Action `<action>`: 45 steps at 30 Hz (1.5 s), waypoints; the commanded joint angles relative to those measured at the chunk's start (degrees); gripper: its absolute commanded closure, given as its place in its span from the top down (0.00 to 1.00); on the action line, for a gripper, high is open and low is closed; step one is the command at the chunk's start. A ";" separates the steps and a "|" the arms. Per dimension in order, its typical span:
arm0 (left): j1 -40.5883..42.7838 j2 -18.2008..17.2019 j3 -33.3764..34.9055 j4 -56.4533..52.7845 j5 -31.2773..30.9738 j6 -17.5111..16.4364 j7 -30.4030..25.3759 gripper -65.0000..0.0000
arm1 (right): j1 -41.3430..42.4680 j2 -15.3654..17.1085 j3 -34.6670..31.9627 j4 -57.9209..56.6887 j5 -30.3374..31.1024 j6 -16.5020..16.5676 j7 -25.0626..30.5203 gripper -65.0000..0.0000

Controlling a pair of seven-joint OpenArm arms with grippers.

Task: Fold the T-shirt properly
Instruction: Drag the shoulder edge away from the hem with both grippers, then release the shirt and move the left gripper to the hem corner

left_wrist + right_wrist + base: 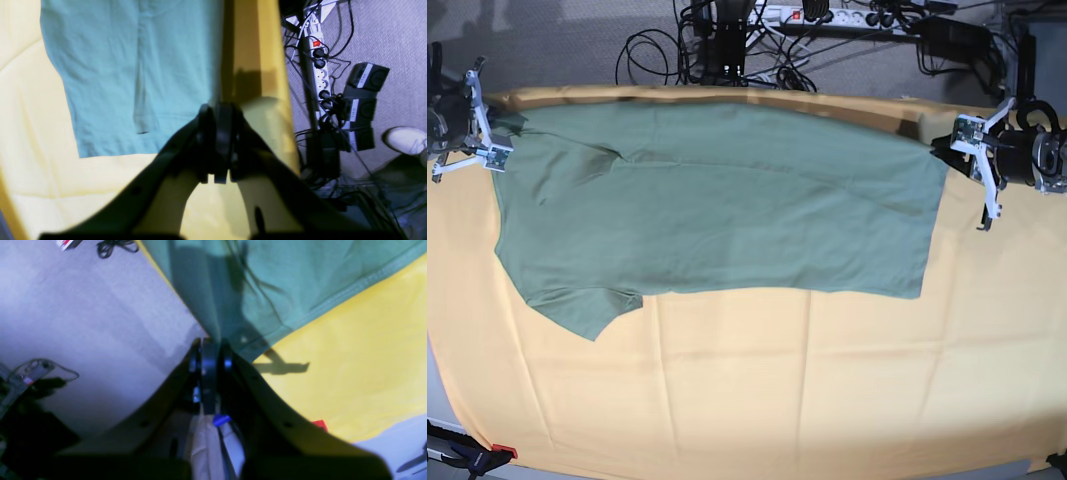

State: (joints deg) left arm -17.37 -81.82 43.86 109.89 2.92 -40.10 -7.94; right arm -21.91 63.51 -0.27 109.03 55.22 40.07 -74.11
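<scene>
Sage-green cotton T-shirt [717,200] held up over your yellow-orange cloth [757,390] | left gripper [972,150] pinches its hem corner | right gripper [487,150] pinches its shoulder edge

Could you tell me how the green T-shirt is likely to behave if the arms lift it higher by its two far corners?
The T-shirt looks thin and soft, with creases, so it would probably sag between the left gripper and right gripper. The loose sleeve would likely dangle. On the yellow cloth it may drag rather than slide.
</scene>
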 commanded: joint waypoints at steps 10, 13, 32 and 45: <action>1.81 -2.34 -0.68 1.27 -0.46 0.10 0.70 0.00 | -2.67 2.16 0.66 0.59 0.46 -0.07 -1.36 0.00; 1.81 -2.32 -0.68 1.29 -0.50 0.10 0.63 0.00 | -4.31 2.08 0.66 0.59 0.28 -0.07 -1.86 0.00; 1.77 -3.61 -0.68 2.25 -5.27 0.10 0.68 0.30 | -3.58 2.12 0.66 1.03 0.09 -0.07 -2.25 0.18; -9.27 -3.91 -0.70 2.23 -18.62 0.10 9.05 0.48 | 3.98 3.21 0.87 6.32 0.11 -0.07 -3.15 0.40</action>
State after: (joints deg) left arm -25.78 -84.18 43.90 111.70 -15.33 -40.42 2.42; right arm -18.76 65.21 -0.16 114.83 55.33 40.07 -77.19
